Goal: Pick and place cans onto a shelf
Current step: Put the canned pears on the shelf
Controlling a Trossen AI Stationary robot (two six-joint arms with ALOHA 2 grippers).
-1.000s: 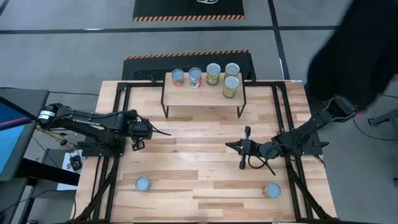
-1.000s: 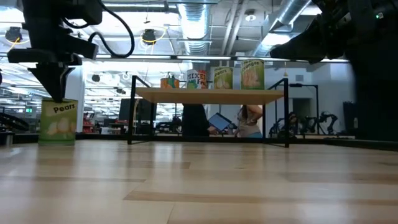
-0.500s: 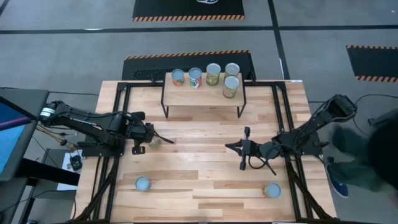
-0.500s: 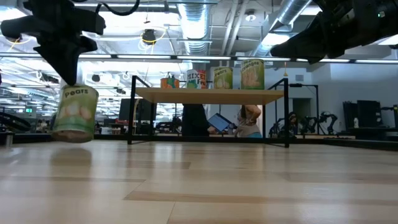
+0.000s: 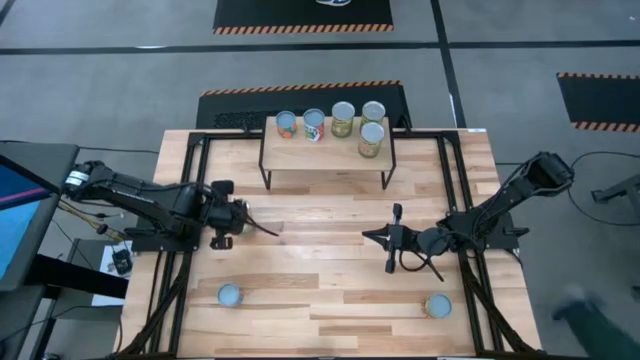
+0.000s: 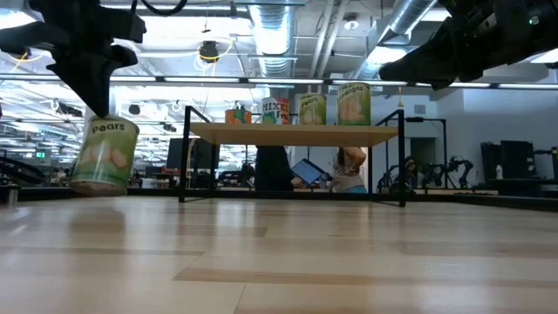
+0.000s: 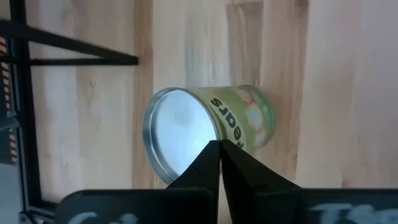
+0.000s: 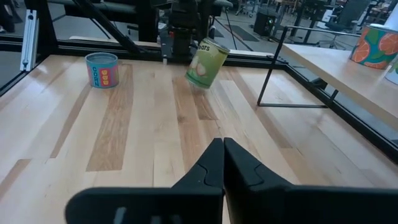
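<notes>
Shelf (image 5: pixel 325 150) at the table's (image 5: pixel 330 275) far edge, five cans (image 5: pixel 343 119) standing on top. Front-left of the shelf, left pincer (image 5: pixel 243 219) holds a pears can (image 6: pixel 105 155) tilted, clear of the table. Right pincer (image 5: pixel 393 241) front-right of the shelf. Two more cans near the table's front edge: one left (image 5: pixel 229 295), one right (image 5: pixel 437 305).

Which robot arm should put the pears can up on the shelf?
The left arm. Its pincer already grips the pears can by the rim, lifted and tilted off the table. The right pincer is shut and empty at mid-table. The shelf has bare room at its front left.
</notes>
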